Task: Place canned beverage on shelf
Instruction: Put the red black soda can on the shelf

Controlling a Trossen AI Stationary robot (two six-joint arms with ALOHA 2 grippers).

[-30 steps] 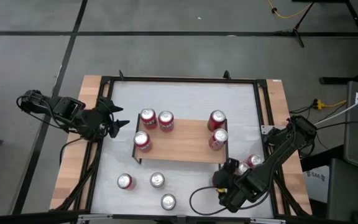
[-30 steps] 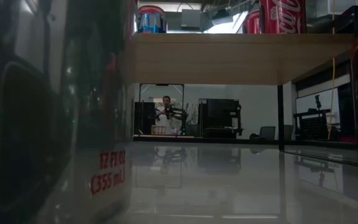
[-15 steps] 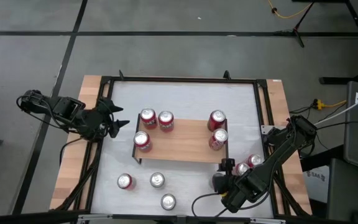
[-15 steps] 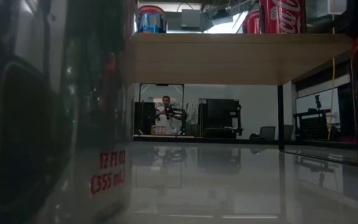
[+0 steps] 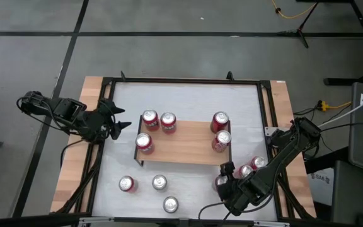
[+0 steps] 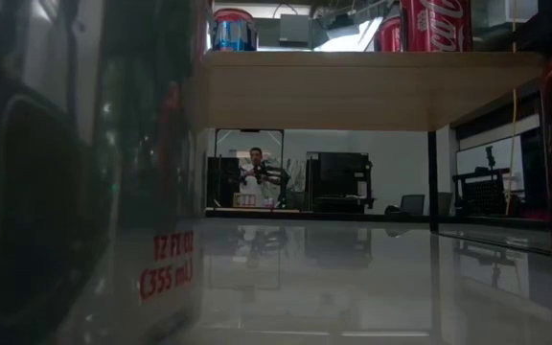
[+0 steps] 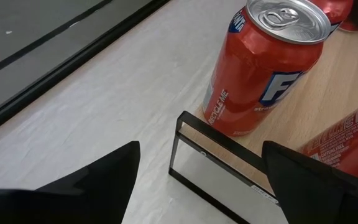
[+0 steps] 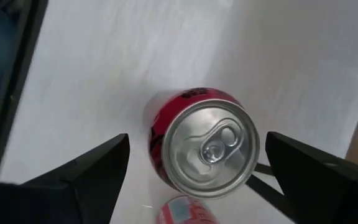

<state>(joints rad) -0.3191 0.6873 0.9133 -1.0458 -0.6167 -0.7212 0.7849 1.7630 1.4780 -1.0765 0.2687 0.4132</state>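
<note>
Right gripper [image 5: 224, 180]: fingers spread wide, nothing clamped. It hangs just off the front right corner of the shelf [image 5: 183, 142], over an upright red can [image 8: 202, 143] standing on the white table [image 5: 188, 101]. In the right wrist view the can's silver top sits between the two dark fingers [image 8: 82, 174] with a gap on each side; no contact visible. A second can's edge shows just beside it.

Left gripper [image 5: 114, 120]: fingers parted, empty, level with the shelf's left end and just clear of it. Its wrist view looks at the shelf's black frame corner and an orange-red can [image 7: 263, 65] standing on the plank.

On the shelf: five cans upright, three toward the left end [image 5: 150, 118], two at the right end [image 5: 220, 121].

Off the shelf, on the table: three cans in front of its left half [image 5: 159, 183], and three more by its right front corner [image 5: 258, 163], next to the right arm.

Low view: plank seen from beneath, cans on top.
</note>
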